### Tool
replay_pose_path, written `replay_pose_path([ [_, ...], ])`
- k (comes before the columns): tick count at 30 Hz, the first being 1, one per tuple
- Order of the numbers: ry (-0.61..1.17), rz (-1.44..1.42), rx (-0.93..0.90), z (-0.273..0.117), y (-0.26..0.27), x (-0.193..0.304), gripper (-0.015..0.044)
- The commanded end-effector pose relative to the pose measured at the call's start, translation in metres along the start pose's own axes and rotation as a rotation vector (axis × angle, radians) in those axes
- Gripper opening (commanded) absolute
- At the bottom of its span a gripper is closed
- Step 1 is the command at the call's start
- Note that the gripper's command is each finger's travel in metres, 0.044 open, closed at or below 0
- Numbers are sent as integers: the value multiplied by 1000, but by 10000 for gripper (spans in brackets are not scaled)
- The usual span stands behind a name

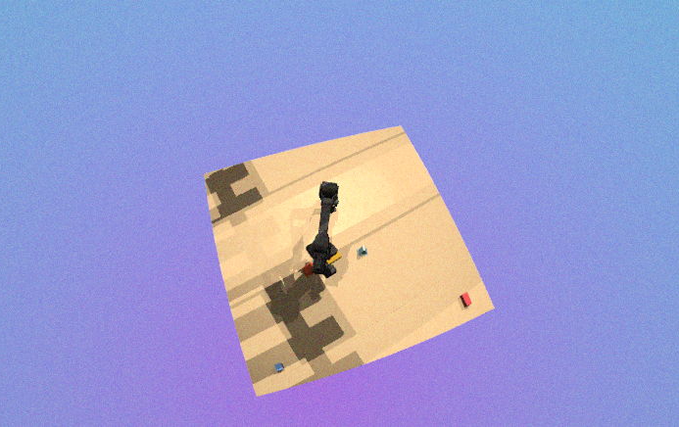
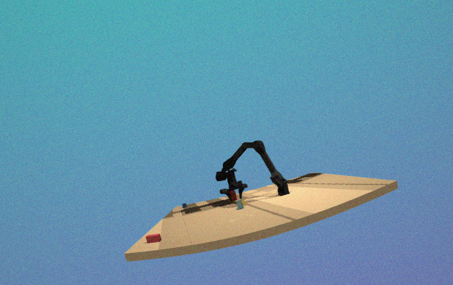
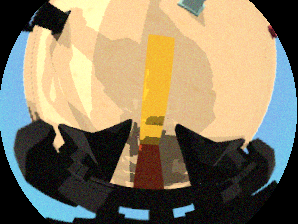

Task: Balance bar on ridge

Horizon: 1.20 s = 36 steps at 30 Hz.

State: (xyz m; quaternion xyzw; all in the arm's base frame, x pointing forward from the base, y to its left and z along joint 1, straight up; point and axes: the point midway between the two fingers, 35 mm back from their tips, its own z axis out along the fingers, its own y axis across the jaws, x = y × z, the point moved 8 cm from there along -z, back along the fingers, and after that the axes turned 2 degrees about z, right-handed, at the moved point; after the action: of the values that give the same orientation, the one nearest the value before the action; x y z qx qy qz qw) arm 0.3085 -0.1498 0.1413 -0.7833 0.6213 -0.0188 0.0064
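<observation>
The bar is yellow with a taller red block at one end. It lies on the table, its red end shaded in the wrist view. My gripper is open, fingers low on either side of the bar near where yellow meets red, with gaps on both sides. The arm hides the bar's middle in the top view. The small pale blue-grey ridge stands apart from the bar, beyond its yellow end, with nothing on it.
A separate red block lies near a table corner. A small blue cube lies near another corner. The arm's base stands on the table. Dark shadows cross the surface.
</observation>
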Motion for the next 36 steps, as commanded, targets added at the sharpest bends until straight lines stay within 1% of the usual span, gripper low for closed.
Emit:
replay_pose_path([
  [1, -5, -5, -13, 11, 2, -1, 315],
  [20, -5, -5, -13, 13, 2, -1, 315],
  [26, -6, 0, -8, 12, 1, -1, 158],
  [35, -6, 0, -8, 12, 1, -1, 97],
  [36, -6, 0, -8, 11, 1, -1, 71],
])
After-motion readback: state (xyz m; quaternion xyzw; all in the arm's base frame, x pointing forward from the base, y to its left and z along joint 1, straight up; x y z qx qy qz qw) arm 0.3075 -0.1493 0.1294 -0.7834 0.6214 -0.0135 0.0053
